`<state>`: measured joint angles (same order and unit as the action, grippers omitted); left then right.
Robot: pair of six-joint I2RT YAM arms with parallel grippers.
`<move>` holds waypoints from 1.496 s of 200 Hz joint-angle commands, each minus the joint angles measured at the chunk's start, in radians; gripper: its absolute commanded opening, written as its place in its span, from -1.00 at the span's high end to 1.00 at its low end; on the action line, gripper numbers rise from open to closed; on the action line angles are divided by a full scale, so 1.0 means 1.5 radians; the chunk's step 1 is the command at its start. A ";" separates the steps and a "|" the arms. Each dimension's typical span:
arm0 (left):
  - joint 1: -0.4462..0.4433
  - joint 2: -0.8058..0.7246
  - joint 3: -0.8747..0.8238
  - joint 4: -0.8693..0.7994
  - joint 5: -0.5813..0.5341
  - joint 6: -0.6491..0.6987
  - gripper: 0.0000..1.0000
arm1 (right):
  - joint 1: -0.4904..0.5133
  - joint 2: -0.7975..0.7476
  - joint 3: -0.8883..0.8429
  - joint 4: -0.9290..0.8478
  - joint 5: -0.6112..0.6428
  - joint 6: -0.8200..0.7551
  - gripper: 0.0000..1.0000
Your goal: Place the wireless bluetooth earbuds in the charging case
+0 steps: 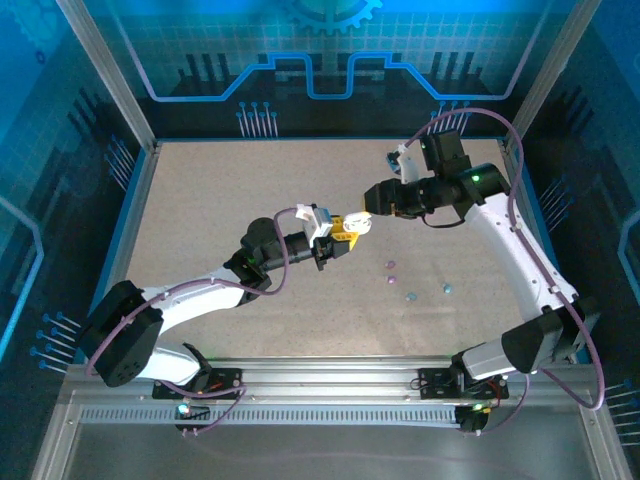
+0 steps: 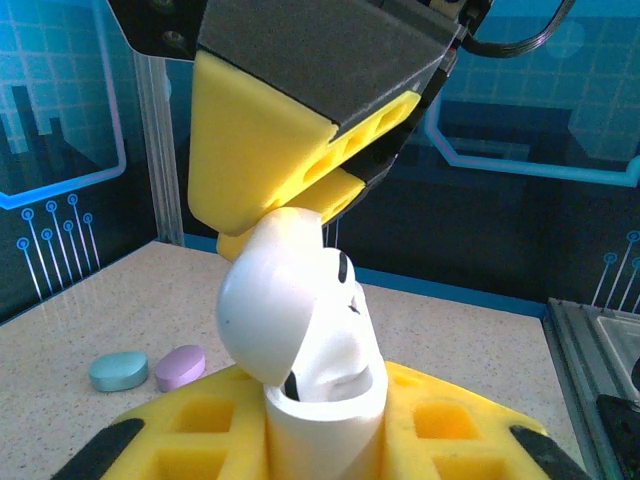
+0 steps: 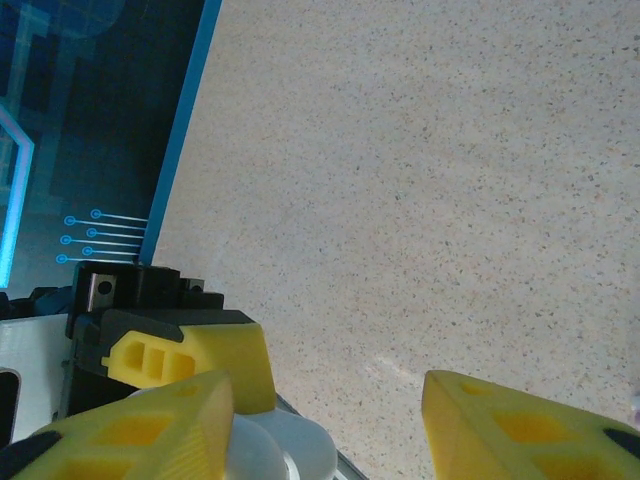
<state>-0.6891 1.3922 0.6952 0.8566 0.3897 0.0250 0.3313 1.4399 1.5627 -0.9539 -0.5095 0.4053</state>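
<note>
- Two pink-purple earbuds (image 1: pixel 390 265) and two teal-blue earbuds (image 1: pixel 447 288) lie loose on the speckled table (image 1: pixel 250 180), near each other and to the right of centre, apart from both grippers.
- They look like tiny, light, hard, smooth beads that are likely to roll or slip. A pinch across the widest part, with the fingertips low to the table, seems safest.
- The buds are too small to tell which way they point or where their long axis runs.
- The white charging case (image 2: pixel 325 400) stands upright above the table with its mouth facing up. Its lid (image 2: pixel 280 300) is hinged open and tipped to one side. Whether a bud sits inside cannot be told.
- The left gripper (image 1: pixel 345 235) is clamped tight on the case's lower body.
- The right gripper (image 3: pixel 330 420) is half spread and holds nothing, with one finger against the lid.
- A teal case (image 2: pixel 118 370) and a purple case (image 2: pixel 180 367) lie side by side beyond.
</note>
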 commanded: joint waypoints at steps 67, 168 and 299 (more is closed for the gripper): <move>0.003 0.002 0.024 0.019 -0.021 -0.009 0.53 | -0.024 -0.026 -0.023 -0.018 -0.005 -0.011 -0.10; 0.120 0.052 0.044 -0.349 0.001 -0.357 0.47 | -0.137 -0.133 -0.236 0.165 0.121 0.148 -0.11; 0.175 0.213 0.111 -0.532 0.024 -0.443 0.47 | -0.154 -0.043 -0.229 0.104 0.074 0.163 -0.13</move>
<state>-0.4427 1.6962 0.8505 0.0906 0.4168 -0.6159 0.1154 1.3689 1.2171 -0.7849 -0.3855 0.6334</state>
